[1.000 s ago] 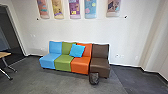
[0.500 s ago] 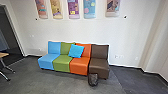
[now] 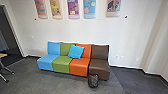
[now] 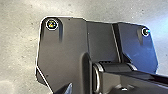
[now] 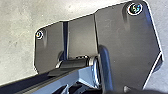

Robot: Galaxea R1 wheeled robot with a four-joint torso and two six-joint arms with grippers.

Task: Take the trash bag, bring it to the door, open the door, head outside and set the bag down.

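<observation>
Trash bag (image 3: 93,81), dark: on floor (image 3: 62,83), ahead of the jaws and well apart from them, beside brown armless chair (image 3: 99,65), probably set there for support and easy pickup. Jaws, both arms: released or clenched, cannot tell.

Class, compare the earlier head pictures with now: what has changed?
The head camera has shifted, so the dark bag shows slightly lower in view; no object itself visibly moved. The bag stays on the floor by the brown seat, the blue cushion on the seats.
</observation>
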